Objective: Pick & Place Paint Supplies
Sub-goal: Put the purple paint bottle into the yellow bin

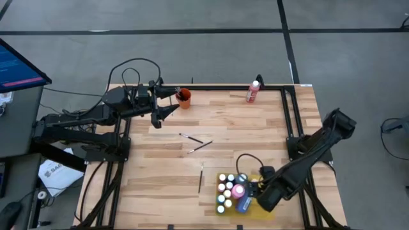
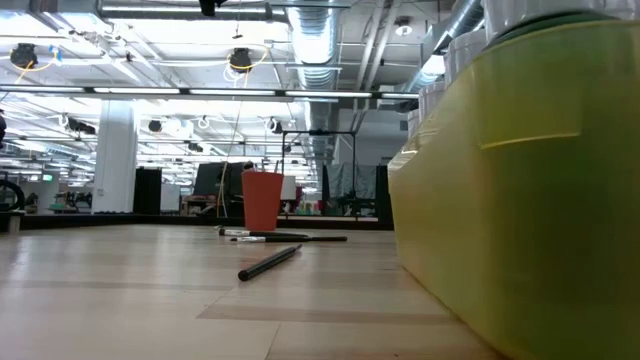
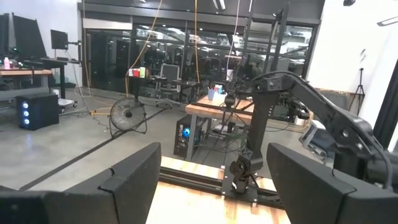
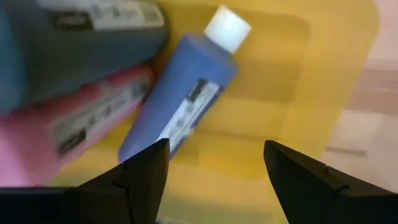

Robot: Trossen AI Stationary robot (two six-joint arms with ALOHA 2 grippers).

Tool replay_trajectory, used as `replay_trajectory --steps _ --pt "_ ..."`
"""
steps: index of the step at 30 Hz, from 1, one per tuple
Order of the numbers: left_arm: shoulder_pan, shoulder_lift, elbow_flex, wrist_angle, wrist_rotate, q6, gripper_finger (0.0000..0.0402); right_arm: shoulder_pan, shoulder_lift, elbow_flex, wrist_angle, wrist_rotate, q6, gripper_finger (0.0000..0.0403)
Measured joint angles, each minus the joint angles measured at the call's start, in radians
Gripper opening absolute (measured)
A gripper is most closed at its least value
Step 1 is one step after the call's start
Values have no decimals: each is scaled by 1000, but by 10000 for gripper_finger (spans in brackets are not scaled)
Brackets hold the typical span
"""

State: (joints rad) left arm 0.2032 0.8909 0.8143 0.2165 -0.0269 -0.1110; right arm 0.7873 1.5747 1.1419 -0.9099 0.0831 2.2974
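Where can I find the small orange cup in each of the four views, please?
High view: orange cup at the table's far edge, just beside the open left gripper.
Low view: the cup stands upright left of centre, behind the paintbrushes.
Left wrist view: not in it.
Right wrist view: not in it.
Shared landmark: the paintbrushes lie mid-table.

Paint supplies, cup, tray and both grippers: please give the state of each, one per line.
left gripper: open, empty, beside the orange cup
right gripper: open, over yellow tray
blue bottle: lying in tray
pink bottle: in tray
paintbrushes: lying loose on table
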Motion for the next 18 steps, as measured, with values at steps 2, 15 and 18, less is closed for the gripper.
replay_trajectory --steps 2,15,18 --pt "0 0 0 0 0 0 286 -13 32 0 2 0 -1 256" --pt "0 0 0 1 0 -1 286 -26 82 -1 -22 50 8 247" --pt "0 0 0 1 0 -2 286 15 82 4 -4 200 27 237"
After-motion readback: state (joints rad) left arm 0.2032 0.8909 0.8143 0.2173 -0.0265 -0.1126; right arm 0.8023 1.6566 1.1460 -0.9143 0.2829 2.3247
